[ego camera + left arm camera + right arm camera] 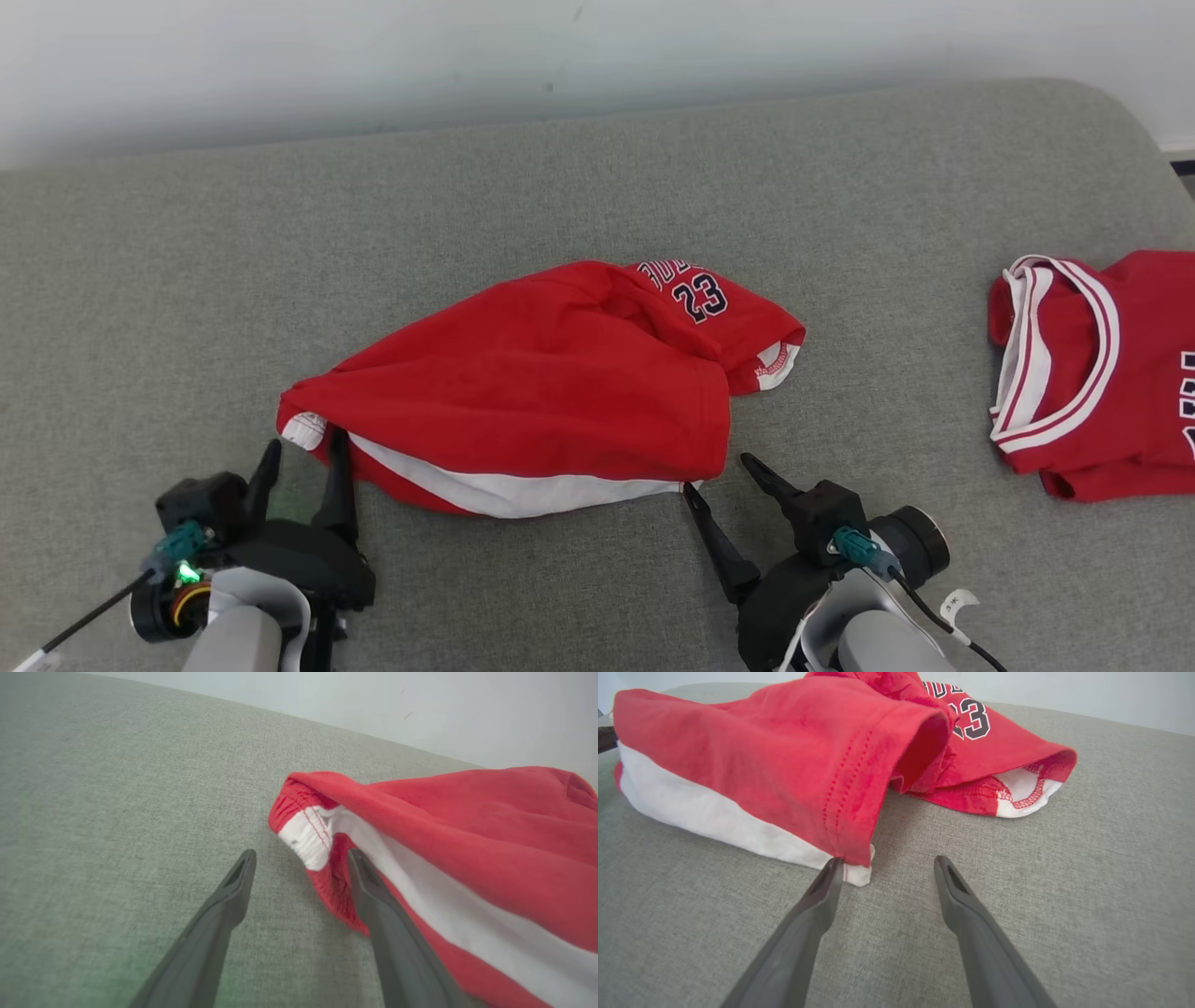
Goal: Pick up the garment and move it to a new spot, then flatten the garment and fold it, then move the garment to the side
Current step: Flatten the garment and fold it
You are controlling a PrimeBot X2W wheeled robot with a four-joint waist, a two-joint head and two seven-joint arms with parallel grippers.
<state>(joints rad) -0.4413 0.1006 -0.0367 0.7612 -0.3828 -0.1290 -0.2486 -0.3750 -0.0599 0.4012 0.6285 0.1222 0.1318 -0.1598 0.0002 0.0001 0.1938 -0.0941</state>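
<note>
At the lower left of the head view the left gripper (303,446) stands with its two long dark fingers spread apart, empty, at the lower left corner of a crumpled red cloth garment (551,383) with a white band along its near edge and a dark number 23 near its far end. In the left wrist view the white stitched corner lies just ahead of the gap between the fingers, and the finger (373,896) on the right of that view lies against the red cloth. At the lower right of the head view the right gripper (719,473) is likewise parted wide and holds nothing. In the right wrist view its left fingertip (831,872) touches the white tip of the hem corner, while the other finger lies on bare surface. The garment lies in the middle of the frame on a grey woven fabric surface (560,168). At the right edge, well apart, lies a second red garment (1102,373) with white striped trim. Beyond the surface's far edge, along the top, runs a pale wall (467,56).
</note>
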